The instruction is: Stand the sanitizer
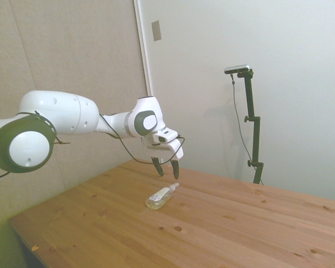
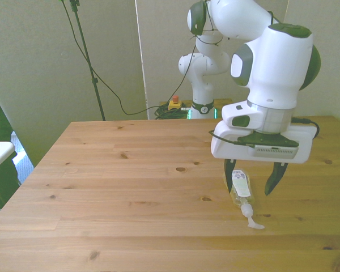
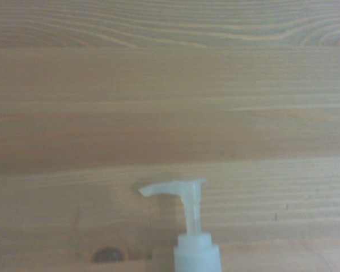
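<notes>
The sanitizer [image 1: 159,197] lies flat on its side on the wooden table [image 1: 240,223], not yet stood up, its white pump top [image 2: 250,215] pointing away from the robot's base. The gripper [image 2: 255,181] hangs above it with both fingers spread wide and nothing held; in the front view the bottle's body sits below and between the two fingertips, nearer the finger on that view's left, while the pump head lies out beyond the fingers. The side view shows a clear gap between fingertips and bottle, so no contact is made. The wrist view shows only the pump neck and spout [image 3: 184,195] against bare wood. Judged from its look, the bottle is small, slim and light, with a thin clear wall that may give a little under a hard squeeze; the smooth round plastic is likely slippery and inclined to roll when nudged. The pump stem appears thin and is a poor place to clamp (it could flex or depress). The sounder hold is across the body, toward the shoulder below the collar, so the base can swing down onto the table. Risk noted: a narrow base, so the bottle may topple if released while tilted.
</notes>
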You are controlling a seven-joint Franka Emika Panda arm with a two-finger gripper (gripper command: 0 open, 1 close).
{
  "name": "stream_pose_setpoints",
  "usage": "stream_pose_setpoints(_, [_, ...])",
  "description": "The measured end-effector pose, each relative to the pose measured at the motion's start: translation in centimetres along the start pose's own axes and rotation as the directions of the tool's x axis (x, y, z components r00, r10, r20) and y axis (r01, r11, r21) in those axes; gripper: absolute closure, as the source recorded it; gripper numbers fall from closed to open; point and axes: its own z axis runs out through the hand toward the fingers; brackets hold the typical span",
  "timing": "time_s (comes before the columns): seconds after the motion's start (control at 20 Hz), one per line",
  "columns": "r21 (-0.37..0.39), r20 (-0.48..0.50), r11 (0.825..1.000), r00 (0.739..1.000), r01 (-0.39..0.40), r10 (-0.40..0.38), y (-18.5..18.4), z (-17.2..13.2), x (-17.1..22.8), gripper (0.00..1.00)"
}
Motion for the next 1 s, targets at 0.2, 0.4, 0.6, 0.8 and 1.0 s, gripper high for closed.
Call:
stream_pose_setpoints(0.2, [-0.02, 0.007, 1.0, 1.0, 0.001, -0.001, -1.5, 2.5, 0.7, 0.0])
stream_pose_setpoints(0.4, [-0.033, 0.009, 0.999, 1.0, -0.004, 0.005, -2.0, 4.5, 1.3, 0.0])
stream_pose_setpoints(0.6, [-0.045, 0.017, 0.999, 1.0, -0.005, 0.006, -2.3, 6.0, 1.5, 0.0])
stream_pose_setpoints(0.8, [-0.046, 0.021, 0.999, 1.0, -0.011, 0.012, -2.2, 6.3, 1.7, 1.0])
stream_pose_setpoints(1.0, [-0.04, 0.032, 0.999, 0.999, -0.024, 0.026, -1.9, 6.5, 2.0, 1.0])
